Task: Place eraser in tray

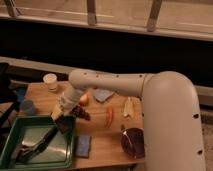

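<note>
Hovering at the tray's (37, 162) 1 o'clock corner, end effector (64, 121) apparently releases the eraser (65, 125): probably light, stiff, pinchable across its narrow sides.

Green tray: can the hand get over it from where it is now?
Probably yes. The hand hangs at the green tray right rim, nothing between them; only a dark utensil lies inside.

Arm casing: smooth off-white, rounded tubular segments, broad bulbous shoulder shell at right. Small dark round dots, likely fasteners, run along the forearm and down the shoulder's edge. Gripper (70, 116) at the tray's far right corner: dark, compact.
</note>
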You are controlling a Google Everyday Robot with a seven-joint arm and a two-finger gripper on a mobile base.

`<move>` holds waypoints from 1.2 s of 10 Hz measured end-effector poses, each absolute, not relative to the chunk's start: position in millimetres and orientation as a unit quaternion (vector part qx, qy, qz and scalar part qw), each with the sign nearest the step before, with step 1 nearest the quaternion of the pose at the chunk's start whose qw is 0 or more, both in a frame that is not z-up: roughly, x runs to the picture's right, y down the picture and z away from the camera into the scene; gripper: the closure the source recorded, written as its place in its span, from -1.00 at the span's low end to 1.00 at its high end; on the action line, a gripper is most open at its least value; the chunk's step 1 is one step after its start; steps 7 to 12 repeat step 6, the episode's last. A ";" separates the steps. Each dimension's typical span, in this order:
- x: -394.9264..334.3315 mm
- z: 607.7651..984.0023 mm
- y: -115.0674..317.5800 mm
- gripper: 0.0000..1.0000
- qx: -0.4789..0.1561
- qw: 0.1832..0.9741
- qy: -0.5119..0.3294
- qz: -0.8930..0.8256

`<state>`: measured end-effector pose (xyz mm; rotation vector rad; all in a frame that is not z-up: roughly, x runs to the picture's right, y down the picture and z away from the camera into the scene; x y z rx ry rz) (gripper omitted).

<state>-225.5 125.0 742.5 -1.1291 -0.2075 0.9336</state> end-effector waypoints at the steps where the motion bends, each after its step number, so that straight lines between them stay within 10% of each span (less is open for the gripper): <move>1: -224.5 742.7 126.7 -0.23 -0.522 0.737 -0.095 0.418; 12: -221.0 736.9 134.1 -0.23 -0.548 0.742 -0.094 0.375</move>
